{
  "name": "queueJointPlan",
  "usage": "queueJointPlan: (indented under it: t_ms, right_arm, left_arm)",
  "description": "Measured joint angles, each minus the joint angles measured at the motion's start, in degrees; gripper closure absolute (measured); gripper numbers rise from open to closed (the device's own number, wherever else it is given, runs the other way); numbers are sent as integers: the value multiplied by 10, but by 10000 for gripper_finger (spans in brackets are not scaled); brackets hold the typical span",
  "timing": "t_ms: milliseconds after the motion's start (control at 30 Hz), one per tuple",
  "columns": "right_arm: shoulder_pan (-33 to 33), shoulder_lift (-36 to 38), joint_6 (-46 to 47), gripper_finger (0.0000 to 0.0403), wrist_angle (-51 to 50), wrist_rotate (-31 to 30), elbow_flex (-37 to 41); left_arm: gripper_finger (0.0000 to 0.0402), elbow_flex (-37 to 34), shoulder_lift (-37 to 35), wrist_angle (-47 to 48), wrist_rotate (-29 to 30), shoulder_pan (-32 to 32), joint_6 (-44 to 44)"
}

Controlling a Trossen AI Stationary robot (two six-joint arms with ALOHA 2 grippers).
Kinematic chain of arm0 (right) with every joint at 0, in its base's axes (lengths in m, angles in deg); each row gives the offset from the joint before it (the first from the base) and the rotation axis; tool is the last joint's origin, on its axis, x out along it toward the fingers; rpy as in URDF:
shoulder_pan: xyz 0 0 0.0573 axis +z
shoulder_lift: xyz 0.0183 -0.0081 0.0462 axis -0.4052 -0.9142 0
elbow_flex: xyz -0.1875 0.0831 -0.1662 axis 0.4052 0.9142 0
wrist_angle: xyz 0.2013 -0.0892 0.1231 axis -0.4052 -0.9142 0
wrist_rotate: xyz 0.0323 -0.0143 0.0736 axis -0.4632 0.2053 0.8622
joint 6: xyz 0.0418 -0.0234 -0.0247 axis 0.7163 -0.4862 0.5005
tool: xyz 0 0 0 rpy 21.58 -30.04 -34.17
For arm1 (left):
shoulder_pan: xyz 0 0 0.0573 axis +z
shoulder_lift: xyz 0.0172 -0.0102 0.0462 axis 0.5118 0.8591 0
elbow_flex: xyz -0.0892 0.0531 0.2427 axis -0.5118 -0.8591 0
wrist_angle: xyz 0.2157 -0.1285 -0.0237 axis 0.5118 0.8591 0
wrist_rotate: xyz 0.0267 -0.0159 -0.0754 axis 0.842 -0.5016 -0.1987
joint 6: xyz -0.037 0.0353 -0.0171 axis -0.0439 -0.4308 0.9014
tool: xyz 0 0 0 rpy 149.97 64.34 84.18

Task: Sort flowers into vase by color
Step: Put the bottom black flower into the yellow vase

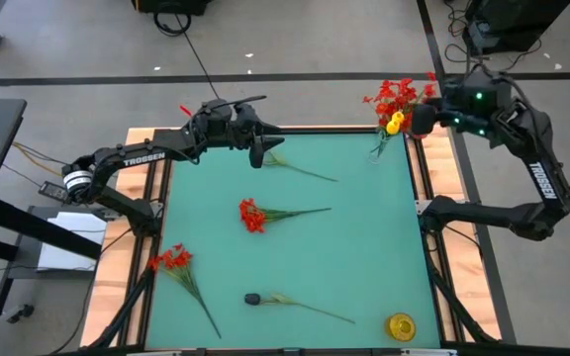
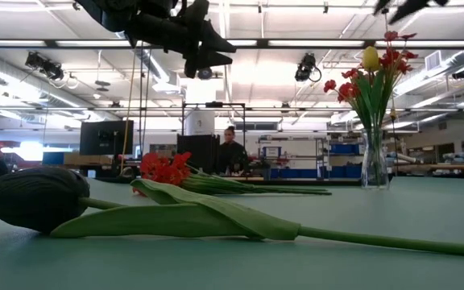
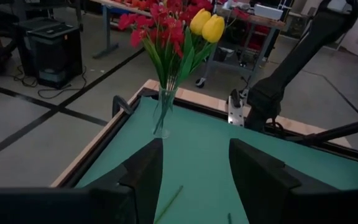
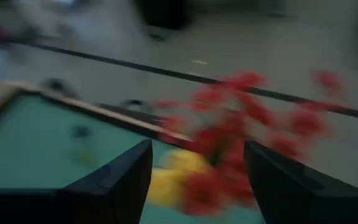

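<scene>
A clear glass vase (image 1: 377,148) stands at the table's far right corner, holding red blooms and yellow tulips (image 3: 207,26). My right gripper (image 1: 416,119) hovers open just right of the bouquet, with the blooms (image 4: 229,137) blurred ahead of its fingers. My left gripper (image 1: 257,154) hangs open above the far edge, over one end of a green stem (image 1: 303,169) lying flat. Also lying flat are a red flower (image 1: 252,215) mid-table, another red flower (image 1: 171,259) at the left edge, and a dark-headed flower (image 1: 252,298) near the front.
A yellow round object (image 1: 401,324) sits at the near right corner. Wooden rails (image 1: 132,247) border the green mat. In the low view the dark head (image 2: 39,197) lies close, the red flower (image 2: 163,167) behind it, and a person sits in the room beyond.
</scene>
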Motion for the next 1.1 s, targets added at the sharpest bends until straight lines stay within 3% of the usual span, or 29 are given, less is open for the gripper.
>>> queueJointPlan:
  t_ms: [167,367,667,1100]
  right_arm:
    - [3,-12,20,156,83,147,0]
    - [35,-36,44,169,119,217,0]
    - [132,-60,90,182,193,235,0]
    - [247,-147,134,186,287,173,0]
  left_arm:
    - [212,0,0,0,16,0,29]
    - [212,0,0,0,18,-4,67]
    - [212,0,-23,12,32,-27,68]
    - [212,1,-31,65,51,-1,64]
